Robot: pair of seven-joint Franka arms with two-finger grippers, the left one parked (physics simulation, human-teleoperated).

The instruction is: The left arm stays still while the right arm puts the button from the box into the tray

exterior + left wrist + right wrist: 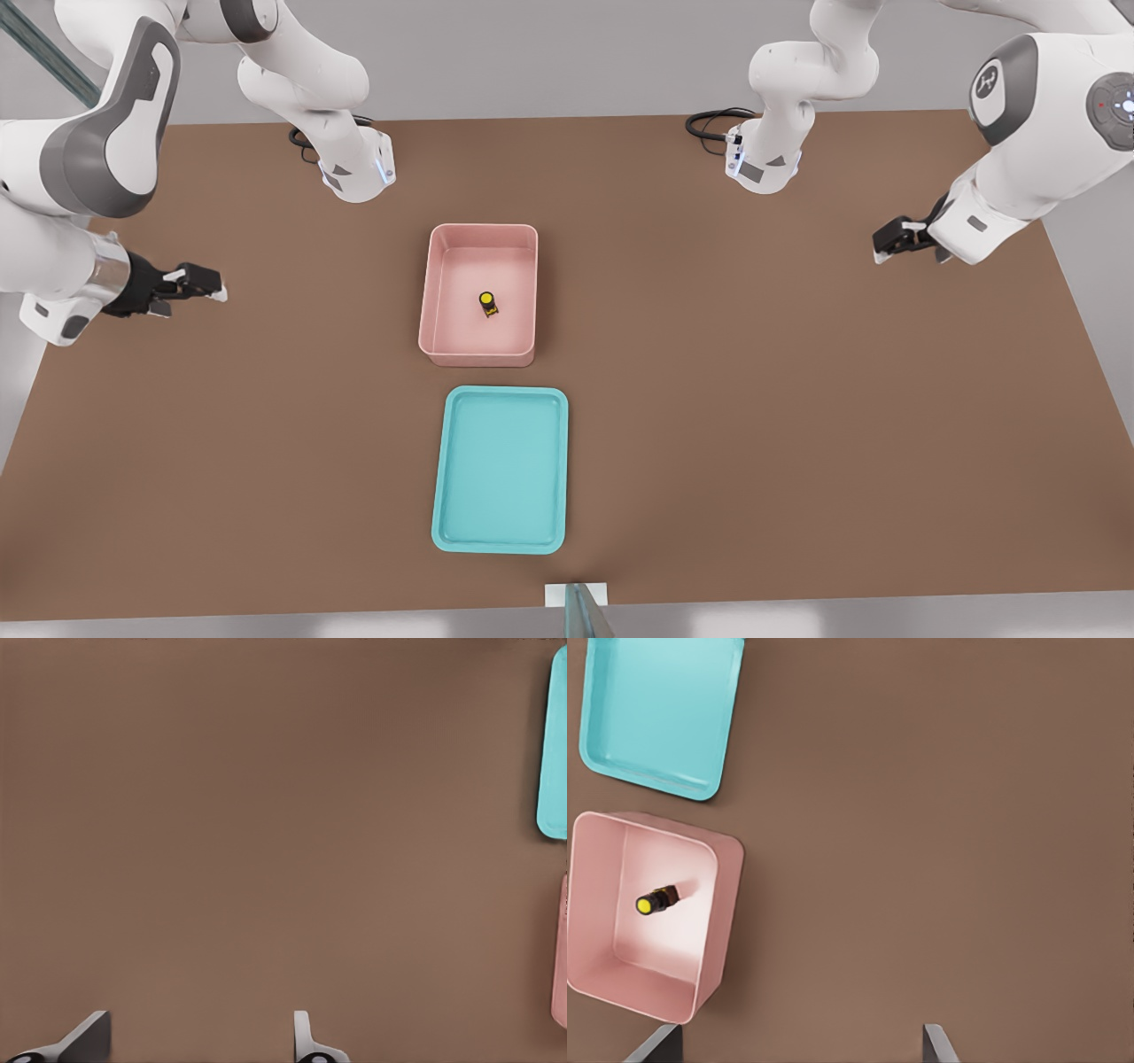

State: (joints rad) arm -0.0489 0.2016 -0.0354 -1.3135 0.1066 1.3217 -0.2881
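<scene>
So the tiny yellow-capped plastic push-button (488,304) stands in the pale pink bin (431,292); the black two-finger gripper (889,244), fingers spread, hangs well apart. Probably light, stiff; pinch its body.

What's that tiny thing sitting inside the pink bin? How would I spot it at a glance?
Find the pale pink tall-walled plastic box mid-table on the brown table, just beyond the shallow teal tray. On its floor stands a tiny push-button with a round yellow cap, the only thing in it. The working gripper hovers, fingers open, far off at the front view's right.
</scene>
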